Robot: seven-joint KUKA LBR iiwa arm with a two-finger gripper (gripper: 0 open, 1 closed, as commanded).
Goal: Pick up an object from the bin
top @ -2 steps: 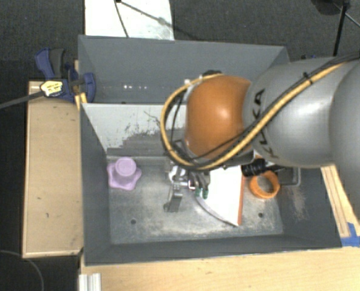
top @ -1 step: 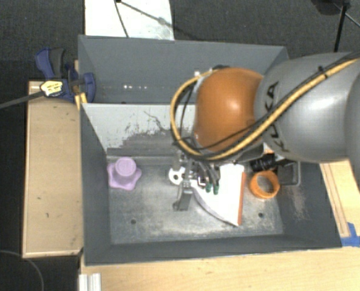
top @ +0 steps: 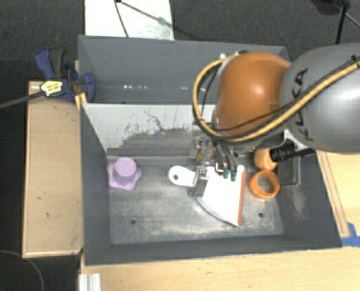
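Camera view: claw (top: 213, 177) low in the bin (top: 98, 162), likely set there for a grab, released or clenched, cannot tell; directly beneath it a white tool (top: 223, 200) with an orange edge, flat on the floor; close on the claw's one side the same tool's holed handle end, on the other an orange ring (top: 264, 185) — tight there; beyond the handle a purple knob (top: 124, 174), well apart; bare floor between, walls distant — seemingly room to lift straight up.
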